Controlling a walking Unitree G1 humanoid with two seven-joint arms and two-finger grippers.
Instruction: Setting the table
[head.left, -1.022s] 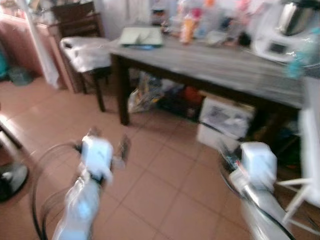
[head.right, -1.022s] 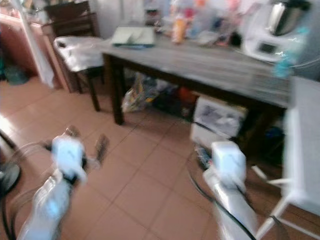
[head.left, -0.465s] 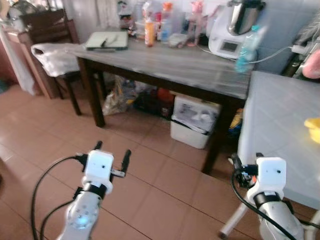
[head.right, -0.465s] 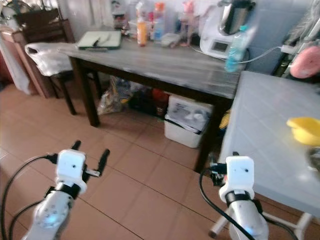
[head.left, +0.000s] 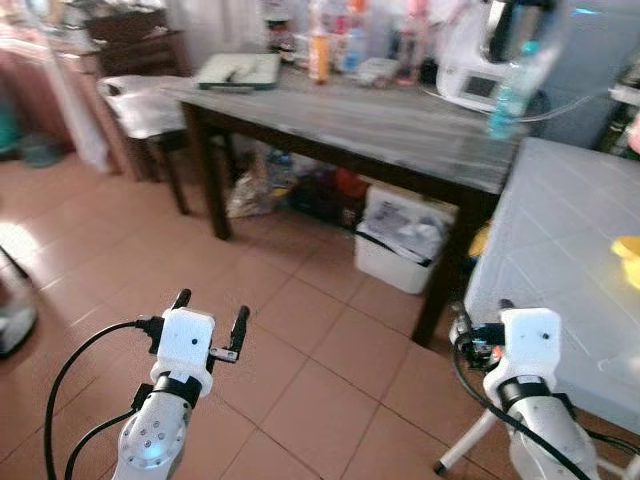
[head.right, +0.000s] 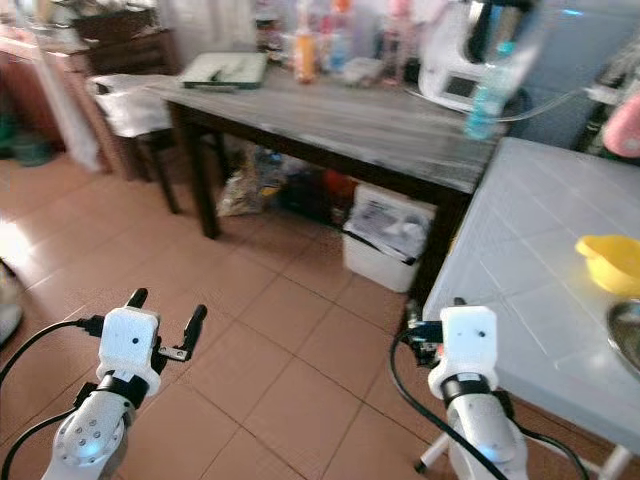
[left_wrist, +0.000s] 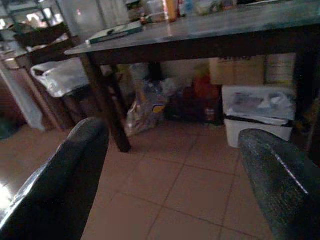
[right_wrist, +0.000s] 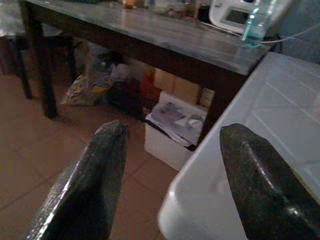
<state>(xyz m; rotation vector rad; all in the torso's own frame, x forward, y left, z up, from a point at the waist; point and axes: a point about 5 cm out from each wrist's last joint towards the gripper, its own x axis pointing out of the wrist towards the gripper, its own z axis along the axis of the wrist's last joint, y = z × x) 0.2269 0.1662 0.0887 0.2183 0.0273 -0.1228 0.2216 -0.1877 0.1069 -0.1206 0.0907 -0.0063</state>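
Note:
A white tiled table (head.left: 570, 250) stands at the right, with a yellow bowl (head.right: 610, 262) on it and the rim of a metal dish (head.right: 627, 335) at the picture's edge. My right gripper (head.left: 482, 312) is held low beside that table's near corner, open with nothing in it; in the right wrist view its fingers (right_wrist: 90, 185) frame the table's white corner (right_wrist: 210, 200). My left gripper (head.left: 210, 310) hovers open and holding nothing over the tiled floor, and its fingers (left_wrist: 60, 185) point toward the dark table.
A dark wooden table with a grey top (head.left: 400, 125) spans the back, carrying bottles, a green tray (head.left: 238, 70), a white kitchen machine (head.left: 485, 65) and a water bottle (head.left: 510, 90). Beneath it sit a white box (head.left: 405, 240) and bags. A chair with a white bag (head.left: 140, 100) stands at left.
The whole picture has shifted and sharpened as the camera turned toward the white table. Both grippers keep the same open pose in front of me.

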